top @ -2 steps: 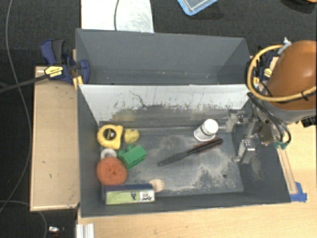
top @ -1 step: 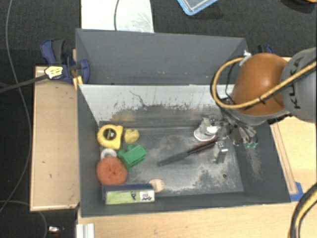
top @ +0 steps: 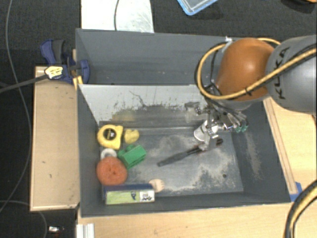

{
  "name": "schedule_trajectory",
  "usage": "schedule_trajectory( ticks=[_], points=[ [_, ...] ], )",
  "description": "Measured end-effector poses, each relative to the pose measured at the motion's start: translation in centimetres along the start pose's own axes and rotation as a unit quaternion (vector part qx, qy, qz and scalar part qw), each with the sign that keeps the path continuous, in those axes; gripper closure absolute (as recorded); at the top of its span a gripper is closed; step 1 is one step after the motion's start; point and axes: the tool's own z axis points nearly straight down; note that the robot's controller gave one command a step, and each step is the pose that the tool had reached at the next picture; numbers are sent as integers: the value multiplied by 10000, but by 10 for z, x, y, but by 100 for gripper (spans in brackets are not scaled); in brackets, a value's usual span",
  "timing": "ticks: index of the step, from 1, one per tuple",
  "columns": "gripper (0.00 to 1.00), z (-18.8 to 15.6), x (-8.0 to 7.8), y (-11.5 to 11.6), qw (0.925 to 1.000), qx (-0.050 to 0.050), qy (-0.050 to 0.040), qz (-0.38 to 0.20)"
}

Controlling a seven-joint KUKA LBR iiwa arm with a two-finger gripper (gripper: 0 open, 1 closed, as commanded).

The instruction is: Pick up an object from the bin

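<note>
My gripper [top: 207, 139] hangs low over the right middle of the bin floor. Just below and left of it lies a thin black stick-like tool [top: 179, 156], slanting down to the left. The tool's upper right end reaches the gripper's tip; whether they touch I cannot tell. Nothing shows as held.
A cluster lies at the bin's left: a yellow tape measure [top: 110, 135], a small yellow lump [top: 132, 135], a green block [top: 132, 155], a white ring [top: 108, 153] and a rust-red round pad [top: 111, 171]. Along the front wall are a green-and-white box [top: 129, 196] and a small beige piece [top: 157, 184].
</note>
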Motion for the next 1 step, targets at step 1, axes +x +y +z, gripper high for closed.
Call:
schedule_trajectory(
  ticks=[1],
  points=[
    [0, 29, -4, 3, 9889, -37, 64, -1482]
  ],
)
